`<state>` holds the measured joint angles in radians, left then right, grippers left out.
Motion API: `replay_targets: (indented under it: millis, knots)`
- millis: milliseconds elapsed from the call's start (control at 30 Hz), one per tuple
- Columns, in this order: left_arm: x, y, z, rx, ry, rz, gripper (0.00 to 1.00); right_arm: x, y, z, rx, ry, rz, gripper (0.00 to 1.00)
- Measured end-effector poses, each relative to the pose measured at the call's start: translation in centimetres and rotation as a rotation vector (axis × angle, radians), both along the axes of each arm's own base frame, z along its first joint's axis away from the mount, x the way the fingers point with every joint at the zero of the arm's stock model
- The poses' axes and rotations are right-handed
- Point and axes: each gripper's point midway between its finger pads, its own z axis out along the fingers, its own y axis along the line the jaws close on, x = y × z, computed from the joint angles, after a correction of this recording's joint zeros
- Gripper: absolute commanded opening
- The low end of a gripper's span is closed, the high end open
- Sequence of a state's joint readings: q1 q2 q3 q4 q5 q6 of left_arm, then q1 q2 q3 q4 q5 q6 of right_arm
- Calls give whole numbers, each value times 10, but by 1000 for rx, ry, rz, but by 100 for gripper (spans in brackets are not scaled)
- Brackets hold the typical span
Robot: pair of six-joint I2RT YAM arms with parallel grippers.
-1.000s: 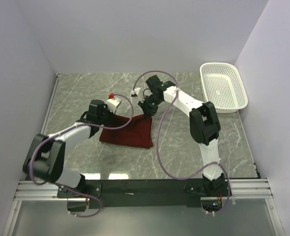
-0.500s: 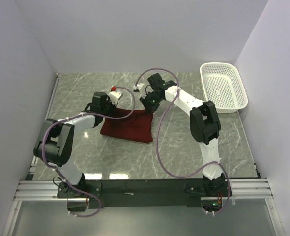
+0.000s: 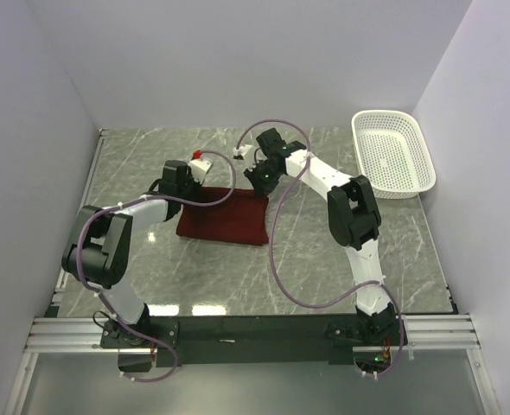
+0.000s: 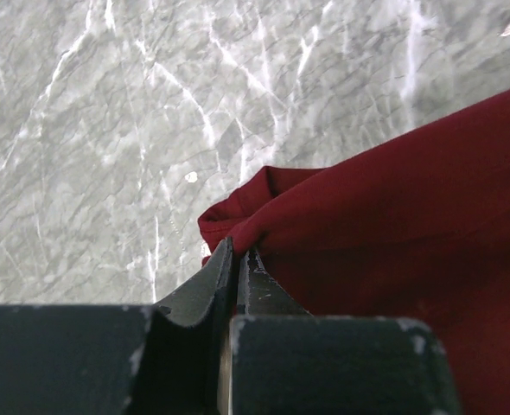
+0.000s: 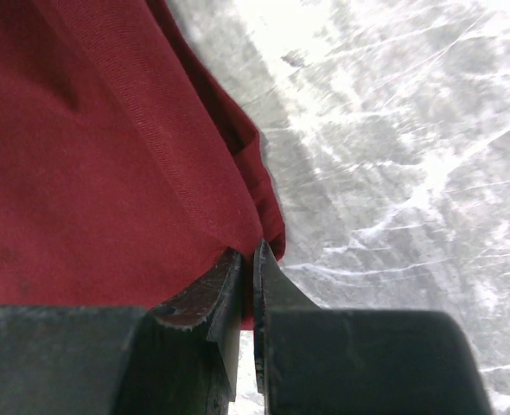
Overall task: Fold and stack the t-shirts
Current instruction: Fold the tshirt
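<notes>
At the cloth's 11 o'clock corner the left fingers are pressed together on the maroon t-shirt, a small peak of fabric caught between their tips, and compared with a second ago this arm reaches further toward 12 o'clock. The shirt itself has changed most: a moment back its far edge hung lifted and rumpled between the two arms, and now it lies on the counter as a flat, oblong packet in the middle-left of the marble, its far edge drawn straight from corner to corner. I judge that a fold has just been laid down and pulled taut, so what is left is the letting go, perhaps one more fold, and the placing. At the packet's 1 o'clock corner the right fingers stand with only a hairline slit between them, the hem running up to their tips; whether they grip the cloth or have begun to free it I cannot tell. Room is good: bare marble lies open at 6 o'clock of the shirt and off to 3 o'clock, while the white basket sits well apart in the far right corner, close under the right wall. Toward 12 o'clock the back wall is near, so any retreat looks better made upward or toward 6 o'clock
</notes>
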<state>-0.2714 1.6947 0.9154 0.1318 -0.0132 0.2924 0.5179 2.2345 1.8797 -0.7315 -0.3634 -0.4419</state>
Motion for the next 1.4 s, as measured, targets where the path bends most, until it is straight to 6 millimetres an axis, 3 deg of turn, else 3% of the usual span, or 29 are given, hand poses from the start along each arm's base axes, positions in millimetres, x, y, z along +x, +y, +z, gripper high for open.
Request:
replay_targets:
  millis: [167, 233, 267, 300, 367, 433, 533, 633, 667, 733, 833, 933, 1033, 1167, 1400]
  knots:
    - [1, 4, 0, 12, -2, 13, 1, 9, 3, 6, 13, -24, -19, 14]
    - [3, 6, 1, 15, -3, 17, 6, 14, 4, 7, 14, -32, -44, 40]
    - [4, 6, 1, 16, -5, 20, 24, 17, 3, 7, 9, -41, -58, 51]
    - [6, 8, 2, 21, -6, 24, 33, 21, 1, 8, 0, -50, -83, 57]
    - [13, 11, 7, 27, -14, 57, 47, 32, -3, 10, -18, -81, -147, 62]
    - [22, 15, 16, 24, -31, 98, 50, 44, -9, 13, -34, -118, -212, 63]
    - [40, 23, 41, 16, -85, 175, 69, 60, -20, 16, -63, -171, -325, 63]
    - [54, 31, 66, -6, -147, 249, 74, 74, -30, 19, -77, -220, -411, 59]
    - [56, 34, 73, -14, -160, 264, 75, 75, -31, 18, -73, -223, -423, 51]
    - [51, 37, 84, -52, -167, 290, 73, 71, -30, 17, -54, -201, -404, 35]
    - [40, 33, 98, -145, -144, 287, 63, 47, -19, 16, 38, -96, -274, 27]
    - [27, 11, 116, -293, -108, 205, 49, 16, -4, 25, 134, 23, -119, 19]
    - [15, -21, 120, -431, -42, 94, 34, 4, 15, 38, 220, 87, -21, 17]
    - [3, -51, 97, -541, 98, 3, 21, -3, 28, 44, 275, 127, 11, 16]
    - [-6, -68, 22, -595, 332, 12, 19, -6, 35, 20, 278, 218, -9, 15]
